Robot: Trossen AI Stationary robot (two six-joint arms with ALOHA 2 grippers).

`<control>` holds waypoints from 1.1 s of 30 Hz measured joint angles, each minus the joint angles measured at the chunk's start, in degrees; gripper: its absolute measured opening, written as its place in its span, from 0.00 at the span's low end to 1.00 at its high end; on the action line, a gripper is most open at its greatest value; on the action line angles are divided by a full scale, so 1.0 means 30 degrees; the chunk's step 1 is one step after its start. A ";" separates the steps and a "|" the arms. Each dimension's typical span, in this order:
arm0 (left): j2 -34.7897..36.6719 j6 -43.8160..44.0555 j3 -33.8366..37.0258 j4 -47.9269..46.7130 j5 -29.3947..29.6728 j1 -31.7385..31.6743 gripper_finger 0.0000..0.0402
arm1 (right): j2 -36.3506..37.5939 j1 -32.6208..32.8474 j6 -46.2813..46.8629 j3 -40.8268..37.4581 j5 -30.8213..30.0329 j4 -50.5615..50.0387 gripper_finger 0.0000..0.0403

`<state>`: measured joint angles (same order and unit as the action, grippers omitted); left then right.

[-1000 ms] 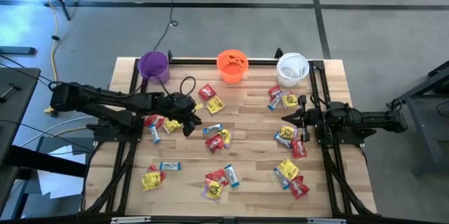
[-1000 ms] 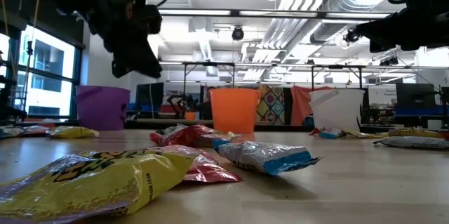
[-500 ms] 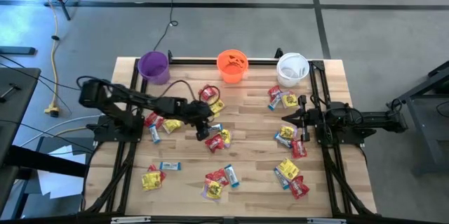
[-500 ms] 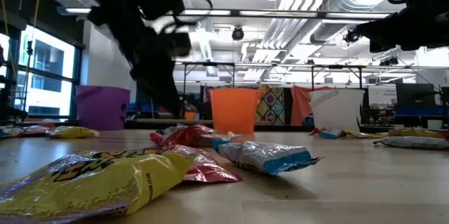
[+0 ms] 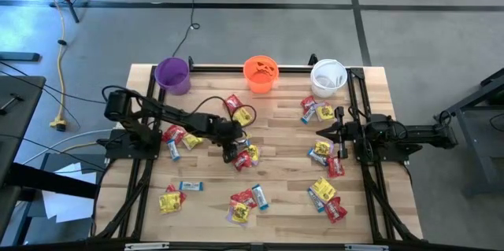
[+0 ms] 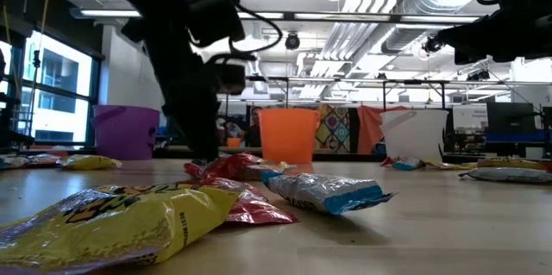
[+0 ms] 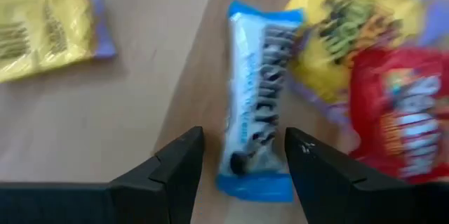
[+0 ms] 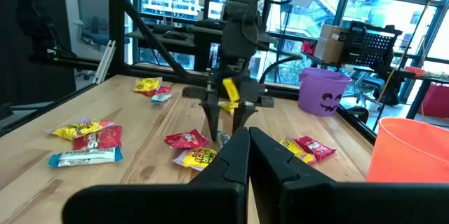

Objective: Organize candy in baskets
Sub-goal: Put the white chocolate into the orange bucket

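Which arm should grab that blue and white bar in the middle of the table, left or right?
Left. The left gripper is open and poised over the blue-and-white bar, a finger either side of its end. The right gripper sits shut near the table's right side, away from it.

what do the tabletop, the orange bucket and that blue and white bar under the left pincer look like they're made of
Tabletop: looks like wood, pale planks with visible grain and seams, matte.
Orange bucket: probably plastic, smooth, evenly coloured, with a dark printed face.
Blue-and-white bar: likely thin plastic film, glossy and printed, with flat crimped ends. The left pincer is open over it.
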<state>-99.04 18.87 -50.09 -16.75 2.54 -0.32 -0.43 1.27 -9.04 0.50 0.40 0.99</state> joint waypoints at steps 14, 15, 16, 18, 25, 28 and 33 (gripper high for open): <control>-0.0099 -0.1750 -0.0022 -0.0027 0.0173 -0.0489 0.20 | 0.0007 -0.0005 0.0006 0.0005 0.0000 -0.0029 0.00; 0.0113 -0.1931 0.0013 -0.0155 0.0078 -0.0722 0.17 | 0.0007 -0.0005 0.0000 0.0004 0.0000 -0.0029 0.00; 0.0355 -0.2035 0.0054 -0.0199 -0.0029 -0.1006 0.14 | 0.0007 -0.0005 0.0000 0.0004 0.0000 -0.0029 0.00; 0.1093 -0.2191 0.0048 -0.0052 -0.0280 -0.1612 0.09 | 0.0007 -0.0005 0.0001 0.0005 0.0000 -0.0029 0.00; 0.4688 -0.1759 0.0025 0.2093 -0.1392 -0.4524 0.07 | 0.0007 -0.0005 0.0006 0.0005 -0.0006 -0.0029 0.00; 0.5585 -0.0814 -0.0026 0.4626 -0.1429 -0.6202 0.07 | 0.0004 -0.0001 0.0000 0.0005 0.0000 -0.0029 0.00; 0.5053 -0.0805 -0.1160 0.5606 -0.2448 -0.8853 0.06 | 0.0007 -0.0005 0.0000 0.0005 -0.0015 -0.0029 0.00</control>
<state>-83.88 16.46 -53.57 0.06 -4.81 -26.88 -0.40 1.26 -9.04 0.51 0.36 0.91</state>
